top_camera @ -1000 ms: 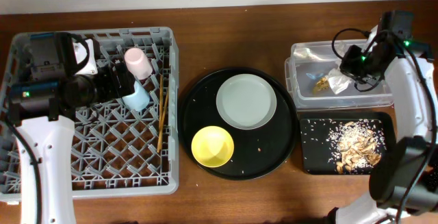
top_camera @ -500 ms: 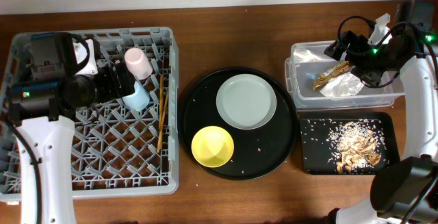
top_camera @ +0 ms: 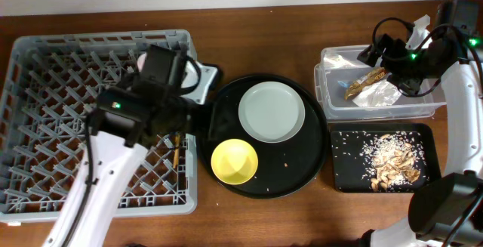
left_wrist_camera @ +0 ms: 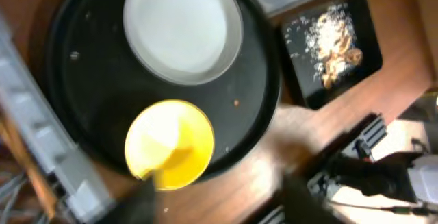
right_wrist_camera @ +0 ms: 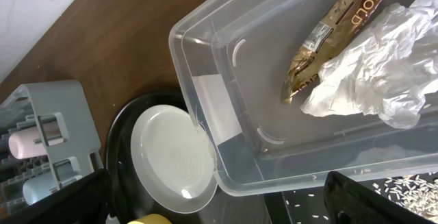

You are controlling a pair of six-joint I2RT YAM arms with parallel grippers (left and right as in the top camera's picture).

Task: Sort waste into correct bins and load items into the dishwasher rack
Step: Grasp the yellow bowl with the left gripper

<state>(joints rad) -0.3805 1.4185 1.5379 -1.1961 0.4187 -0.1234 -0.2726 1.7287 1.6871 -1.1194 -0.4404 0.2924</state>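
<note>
Snack wrapper [right_wrist_camera: 337, 24], brown-and-gold, lies binned in clear plastic tub [right_wrist_camera: 205, 107]; right gripper [right_wrist_camera: 219, 196] above, fingers apart. Left gripper [left_wrist_camera: 219, 200], spread empty, near yellow bowl [left_wrist_camera: 170, 145], likely for pickup.

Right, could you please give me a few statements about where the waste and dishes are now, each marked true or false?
1. The yellow bowl sits on the round black tray. True.
2. The food scraps are in the black rectangular tray. True.
3. The snack wrapper lies in the black rectangular tray. False: it lies in the clear tub, beside the napkin.
4. The plate stands in the dishwasher rack. False: it lies on the round black tray, outside the dishwasher rack.
5. The right gripper is shut on the napkin. False: it is open above the clear tub, holding nothing.
</note>
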